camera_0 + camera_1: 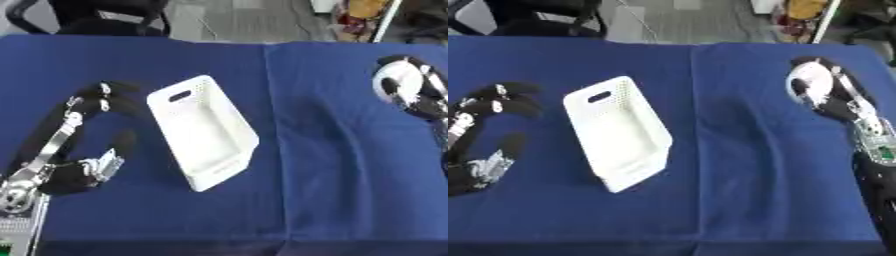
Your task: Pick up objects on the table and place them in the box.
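The desk (350,165), draped in blue cloth, is carrying the white box (203,131), which is lying askew left of the middle, its handle end toward the far edge. It is looking empty inside, and no loose objects are showing on the cloth, so how much of the task remains cannot be judged. The left hand (83,107) is resting near the left edge, fingers spread and holding nothing. The right hand (820,90) is curling round something white near the far right corner, well apart from the box.
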Controlling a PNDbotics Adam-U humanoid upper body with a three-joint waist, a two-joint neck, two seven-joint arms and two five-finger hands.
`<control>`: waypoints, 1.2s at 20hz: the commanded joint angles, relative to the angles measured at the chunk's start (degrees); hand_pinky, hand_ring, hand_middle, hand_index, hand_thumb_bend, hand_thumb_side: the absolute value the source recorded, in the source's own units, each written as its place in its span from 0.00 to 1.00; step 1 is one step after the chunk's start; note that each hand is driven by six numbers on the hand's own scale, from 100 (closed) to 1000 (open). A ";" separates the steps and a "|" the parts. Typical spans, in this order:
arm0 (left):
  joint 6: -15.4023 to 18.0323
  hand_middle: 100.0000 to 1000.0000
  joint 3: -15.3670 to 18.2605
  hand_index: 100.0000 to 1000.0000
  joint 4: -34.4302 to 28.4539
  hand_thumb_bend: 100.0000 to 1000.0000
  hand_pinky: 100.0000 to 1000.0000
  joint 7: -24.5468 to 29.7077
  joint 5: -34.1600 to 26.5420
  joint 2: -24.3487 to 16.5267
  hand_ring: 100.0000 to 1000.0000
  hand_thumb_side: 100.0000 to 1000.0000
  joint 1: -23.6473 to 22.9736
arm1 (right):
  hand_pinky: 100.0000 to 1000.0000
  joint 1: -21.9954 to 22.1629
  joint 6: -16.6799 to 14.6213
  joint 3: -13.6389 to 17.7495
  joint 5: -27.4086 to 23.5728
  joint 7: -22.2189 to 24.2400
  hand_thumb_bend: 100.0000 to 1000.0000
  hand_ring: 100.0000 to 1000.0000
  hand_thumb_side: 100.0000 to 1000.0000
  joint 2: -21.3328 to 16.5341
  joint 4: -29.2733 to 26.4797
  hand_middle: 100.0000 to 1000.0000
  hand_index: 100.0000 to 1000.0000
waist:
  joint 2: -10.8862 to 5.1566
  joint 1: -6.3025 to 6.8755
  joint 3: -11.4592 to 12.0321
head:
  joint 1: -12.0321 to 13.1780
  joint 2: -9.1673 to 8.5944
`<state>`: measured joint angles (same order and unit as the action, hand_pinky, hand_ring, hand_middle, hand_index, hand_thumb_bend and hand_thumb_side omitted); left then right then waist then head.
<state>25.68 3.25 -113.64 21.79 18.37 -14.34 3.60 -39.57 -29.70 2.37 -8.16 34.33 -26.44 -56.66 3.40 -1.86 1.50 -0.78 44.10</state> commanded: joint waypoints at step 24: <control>0.06 0.81 -0.61 0.68 -0.95 0.12 0.60 1.02 -1.03 -0.01 0.62 0.69 0.56 | 0.00 -17.77 -16.01 -2.69 9.99 13.57 0.00 0.02 0.00 14.91 0.53 0.15 0.32 | -0.56 0.80 1.79 | -1.70 0.02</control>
<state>25.54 2.86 -113.64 22.58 17.80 -14.24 3.64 -55.34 -30.99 -0.37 1.49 33.05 -11.56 -55.33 3.38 -1.27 3.28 -1.61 44.10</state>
